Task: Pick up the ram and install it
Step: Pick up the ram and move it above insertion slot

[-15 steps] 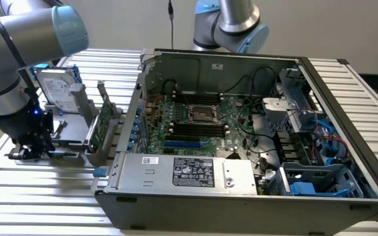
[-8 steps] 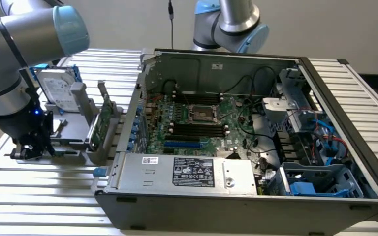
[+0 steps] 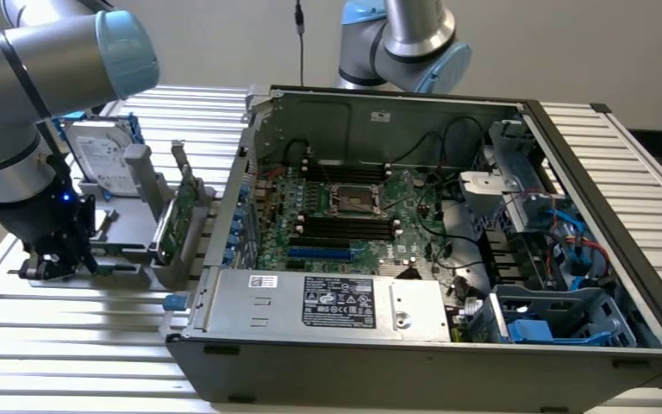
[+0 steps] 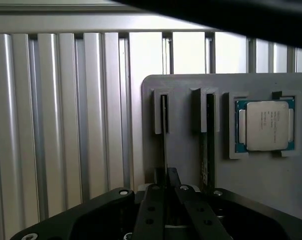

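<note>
On the gray holder [image 4: 250,185] beside the case [image 3: 423,354], the ram [image 4: 164,145] stands on edge in a slot, seen from its thin side as a dark line. Its long axis lies along the holder, parallel to the slats of the table [image 4: 66,125]. One end sits in a slot bracket and the other is at the gripper [image 4: 166,187]. The fingers are pressed together on that near end, pinching the ram's thin edge (no gap shows between them). A second dark board [image 4: 209,140] stands in the next slot, parallel and just beside it. A cpu [image 4: 264,125] sits flat in a recess past that.

In the exterior view the arm [image 3: 32,112] enters from the exterior view's left. Its forearm drops almost straight down, with the gripper low at the holder's end farthest from the case. A hard drive [image 3: 101,159] and a green card [image 3: 170,224] stand upright in the holder, the drive at the back behind the gripper, the card between gripper and case.

The case lies open side up, its motherboard [image 3: 343,207] exposed. The table is slatted aluminium, and the wall behind is pale. Another arm [image 3: 406,39] stands behind the case.
</note>
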Available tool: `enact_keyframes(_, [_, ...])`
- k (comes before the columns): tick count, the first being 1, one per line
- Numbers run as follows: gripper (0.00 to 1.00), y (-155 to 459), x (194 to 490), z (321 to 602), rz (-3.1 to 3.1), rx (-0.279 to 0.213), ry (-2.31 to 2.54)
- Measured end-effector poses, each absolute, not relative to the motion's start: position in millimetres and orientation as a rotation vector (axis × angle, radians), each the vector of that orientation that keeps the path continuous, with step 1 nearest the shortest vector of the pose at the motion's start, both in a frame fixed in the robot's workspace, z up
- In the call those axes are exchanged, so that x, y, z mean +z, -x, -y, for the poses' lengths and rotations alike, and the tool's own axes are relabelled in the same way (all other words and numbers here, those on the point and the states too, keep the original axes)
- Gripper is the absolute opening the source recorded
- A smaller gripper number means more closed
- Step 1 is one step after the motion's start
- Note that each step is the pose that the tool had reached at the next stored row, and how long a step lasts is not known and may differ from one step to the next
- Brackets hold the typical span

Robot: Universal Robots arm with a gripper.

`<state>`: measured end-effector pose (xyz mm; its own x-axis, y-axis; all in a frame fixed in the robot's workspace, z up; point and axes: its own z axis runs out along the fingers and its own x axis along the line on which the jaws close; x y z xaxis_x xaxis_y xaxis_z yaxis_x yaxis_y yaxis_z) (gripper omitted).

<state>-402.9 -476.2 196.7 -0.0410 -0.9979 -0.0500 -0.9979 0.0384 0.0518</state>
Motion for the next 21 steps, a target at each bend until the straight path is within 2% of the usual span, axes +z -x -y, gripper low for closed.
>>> enact_keyframes(21, [0.14,402.8,203.2,476.2,-2.279,0.113,2.158])
